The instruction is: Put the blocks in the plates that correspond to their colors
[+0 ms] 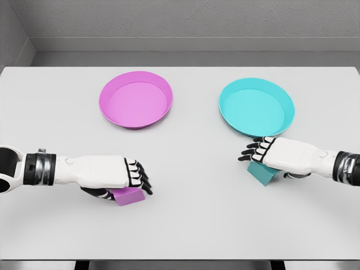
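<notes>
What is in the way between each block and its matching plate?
Nothing visible. Bare table lies between the pink block under the left hand and the pink plate, and between the teal block under the right hand and the teal plate.

White table (180, 225), seemingly grey wall (185, 19)

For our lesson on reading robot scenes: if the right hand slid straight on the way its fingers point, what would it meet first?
The right hand points leftward across the table. That line looks free; it seems to pass below the pink plate and above the left hand, though depth is uncertain.
</notes>
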Motion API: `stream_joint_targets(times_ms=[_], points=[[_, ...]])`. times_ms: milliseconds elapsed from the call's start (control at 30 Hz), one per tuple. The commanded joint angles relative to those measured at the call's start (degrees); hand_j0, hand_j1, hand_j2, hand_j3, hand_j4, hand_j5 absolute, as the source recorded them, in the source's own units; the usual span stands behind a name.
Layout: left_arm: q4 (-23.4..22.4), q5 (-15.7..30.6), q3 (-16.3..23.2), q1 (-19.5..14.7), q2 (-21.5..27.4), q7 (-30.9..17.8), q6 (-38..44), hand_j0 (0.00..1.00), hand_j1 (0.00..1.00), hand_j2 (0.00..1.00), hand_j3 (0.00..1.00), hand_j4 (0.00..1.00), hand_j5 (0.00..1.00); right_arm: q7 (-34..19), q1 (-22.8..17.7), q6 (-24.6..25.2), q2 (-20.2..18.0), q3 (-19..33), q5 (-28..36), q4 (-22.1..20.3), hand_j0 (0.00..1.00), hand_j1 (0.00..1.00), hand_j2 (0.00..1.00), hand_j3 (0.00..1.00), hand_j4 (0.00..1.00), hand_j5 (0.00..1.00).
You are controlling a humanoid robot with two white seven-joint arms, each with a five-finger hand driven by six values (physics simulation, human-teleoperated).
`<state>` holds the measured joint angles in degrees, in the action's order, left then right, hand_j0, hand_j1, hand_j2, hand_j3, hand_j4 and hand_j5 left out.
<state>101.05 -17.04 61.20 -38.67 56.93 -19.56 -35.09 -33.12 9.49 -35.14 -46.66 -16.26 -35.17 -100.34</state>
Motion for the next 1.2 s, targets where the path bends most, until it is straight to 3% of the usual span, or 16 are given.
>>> stream_joint_targets(times_ms=[0,100,233,333,567,633,700,900,1100,1167], points=[[-0.06,0.08,-0.03,0.0,0.2,-0.04,0.09,0.72,0.72,0.72,0.72,0.72,0.72,-0.55,0.0,0.14,0.43,0.0,-0.16,0.06,1.0,1.0,1.0,1.0,1.0,1.0],[0.03,0.08,-0.03,0.0,0.29,-0.21,0.09,0.59,0.59,0.59,0.59,0.59,0.59,-0.63,0.0,0.14,0.61,0.0,-0.25,0.06,1.0,1.0,1.0,1.0,1.0,1.0],[-0.06,0.08,0.06,0.0,0.2,-0.92,0.09,0.51,0.51,0.51,0.51,0.51,0.51,-1.43,-0.09,0.14,0.61,0.0,-1.31,0.06,0.98,0.98,0.98,0.98,0.98,0.98],[0.03,0.08,-0.03,-0.53,0.2,-0.92,0.09,0.49,0.49,0.49,0.49,0.49,0.49,-1.88,0.09,0.14,0.61,0.0,-1.31,0.06,0.81,0.81,0.81,0.81,0.81,0.81],[-0.06,0.17,-0.38,-3.69,0.2,-0.92,0.09,0.44,0.44,0.44,0.44,0.44,0.44,-1.88,0.18,0.14,0.61,0.0,-1.31,-0.03,0.77,0.77,0.77,0.77,0.77,0.77],[-0.15,0.17,-0.38,-5.44,0.2,-0.92,0.09,0.41,0.41,0.41,0.41,0.41,0.41,-1.88,0.35,0.14,0.61,0.08,-1.31,-0.03,0.71,0.71,0.71,0.71,0.71,0.71],[-0.32,0.17,-0.55,-7.2,0.2,-0.92,0.09,0.41,0.41,0.41,0.41,0.41,0.41,-1.88,0.35,0.14,0.61,0.08,-1.31,0.06,0.71,0.71,0.71,0.71,0.71,0.71],[-5.77,0.17,-0.38,-12.92,-2.43,-0.83,0.09,0.41,0.41,0.41,0.41,0.41,0.41,-1.88,0.88,0.14,0.78,0.44,-1.22,0.23,0.7,0.7,0.7,0.7,0.7,0.7],[-19.21,0.25,-0.47,-17.84,-8.94,-0.56,0.09,0.35,0.35,0.35,0.35,0.35,0.35,-1.88,2.72,0.14,1.04,0.7,-0.52,1.46,0.67,0.67,0.67,0.67,0.67,0.67],[-20.71,0.25,-0.47,-18.63,-9.82,-0.48,0.09,0.35,0.35,0.35,0.35,0.35,0.35,-1.88,3.16,0.14,2.36,0.61,-0.52,1.46,0.67,0.67,0.67,0.67,0.67,0.67]])
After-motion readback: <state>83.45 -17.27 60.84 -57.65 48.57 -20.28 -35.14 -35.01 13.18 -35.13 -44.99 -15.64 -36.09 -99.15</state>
